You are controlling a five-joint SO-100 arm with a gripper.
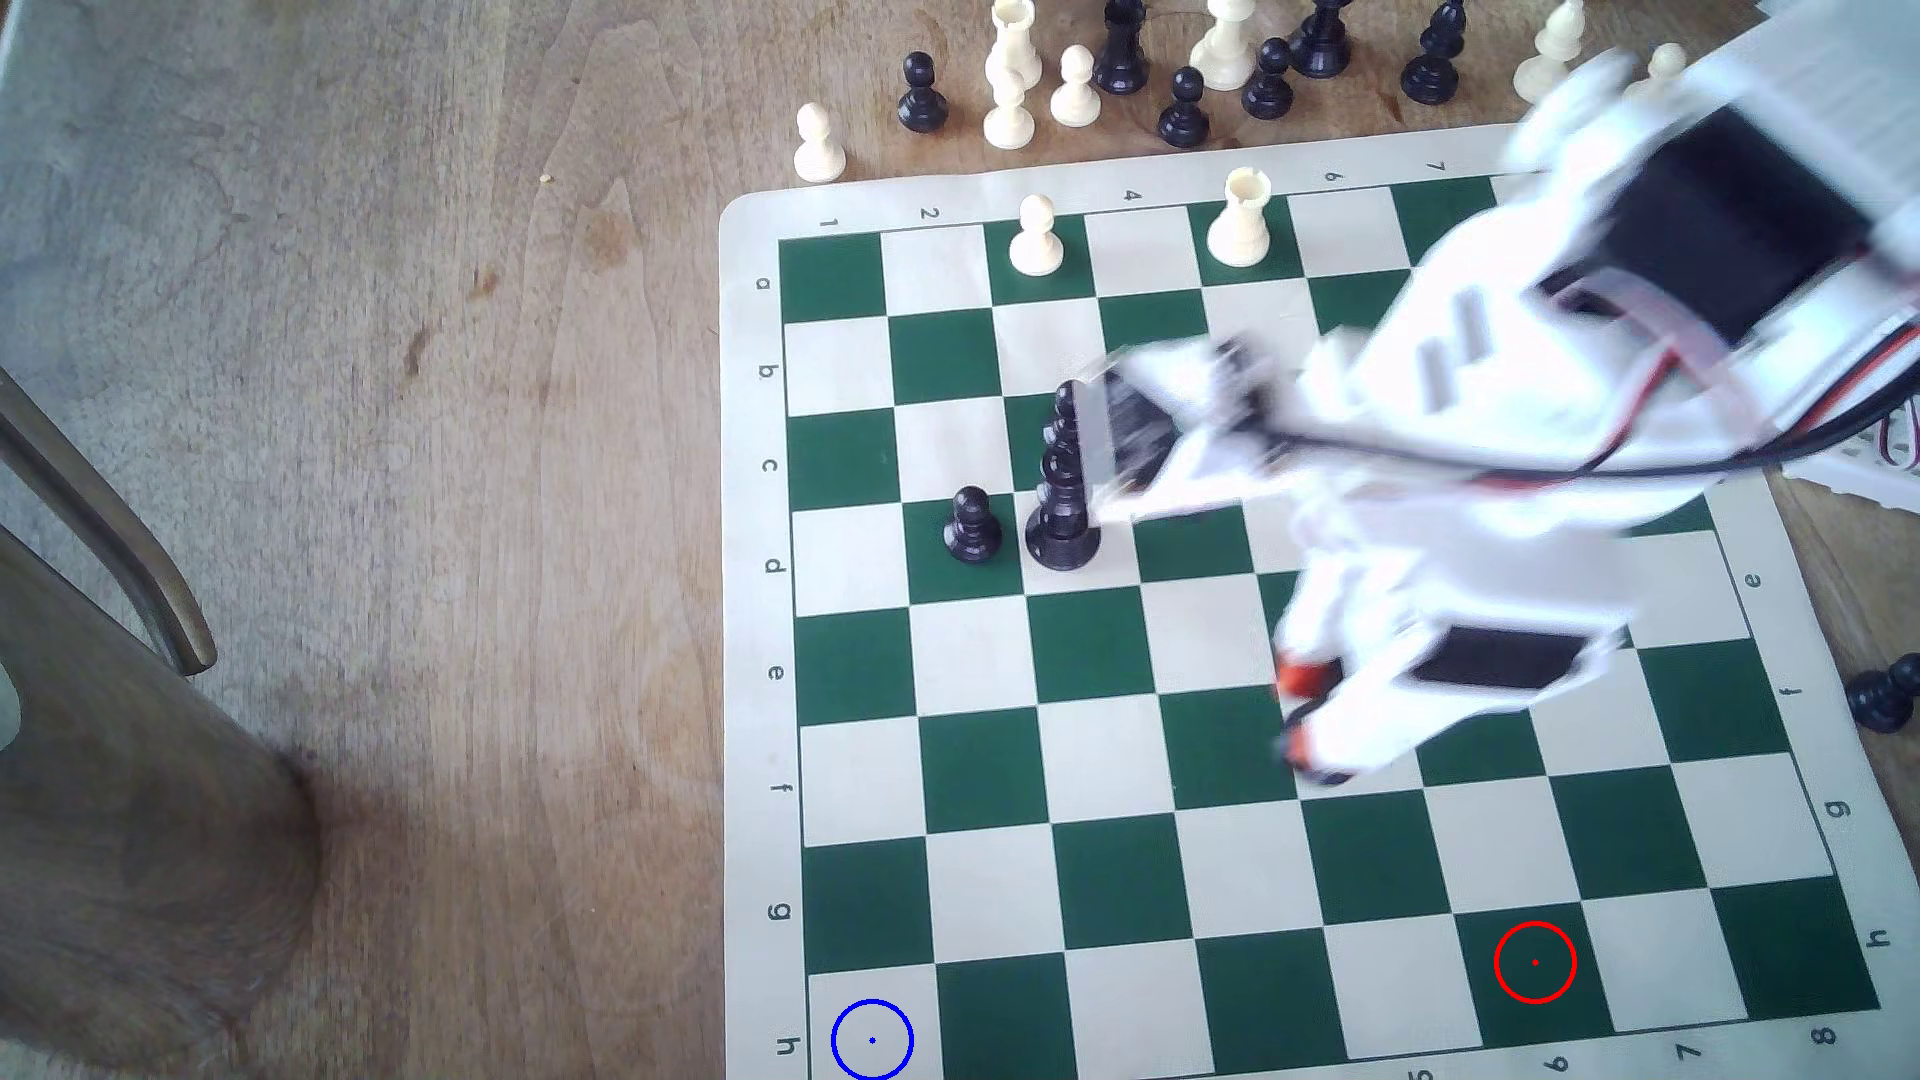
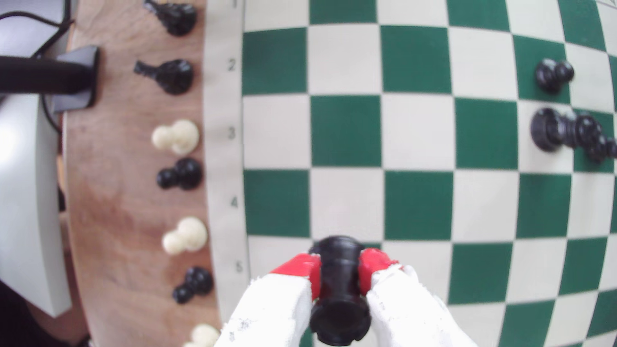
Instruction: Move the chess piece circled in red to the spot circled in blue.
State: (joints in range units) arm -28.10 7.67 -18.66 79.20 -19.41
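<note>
In the wrist view the chess piece (image 2: 340, 287), short, stout and glossy black, is clamped between my red fingertips (image 2: 302, 267). My gripper (image 2: 340, 267) is shut on it and holds it above the board. In the exterior view the gripper (image 1: 1304, 717) is motion-blurred over the middle rows, toward the exterior view's right. I cannot make out the piece there. The spot (image 1: 872, 1040), a cream square with a blue ring, lies at the board's near corner on the exterior view's left. The red ring (image 1: 1536, 963) marks a bare green square on the near row.
A black pawn (image 1: 971, 524) and a tall black piece (image 1: 1062, 498) stand mid-board. A white pawn (image 1: 1036, 237) and a white rook (image 1: 1242, 218) occupy the far row. Several spare pieces (image 1: 1122, 62) crowd the table beyond the board. A metal jug (image 1: 104, 665) stands at the exterior view's left.
</note>
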